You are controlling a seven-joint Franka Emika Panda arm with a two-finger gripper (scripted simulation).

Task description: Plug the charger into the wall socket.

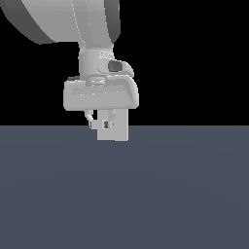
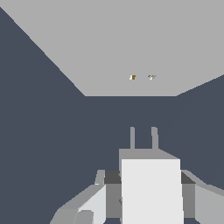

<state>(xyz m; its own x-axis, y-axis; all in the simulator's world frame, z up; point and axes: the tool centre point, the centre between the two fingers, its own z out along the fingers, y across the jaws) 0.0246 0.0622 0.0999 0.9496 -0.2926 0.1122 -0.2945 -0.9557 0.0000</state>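
Observation:
In the wrist view the charger (image 2: 151,192), a white block with two grey prongs (image 2: 132,138), sits between my fingers (image 2: 101,202). My gripper (image 2: 148,181) is shut on it. Its prongs point at the wall socket (image 2: 118,39), a broad light-grey plate with two small holes (image 2: 132,77). A band of dark floor shows between prongs and plate. In the exterior view my gripper (image 1: 101,125) hangs just above the floor's far edge. There the charger (image 1: 105,125) lies in front of the wall socket (image 1: 120,129), which the hand partly hides.
A dark blue-grey floor (image 1: 146,194) fills the lower half of the exterior view, under a black background. The arm's large grey link (image 1: 63,19) hangs over the hand.

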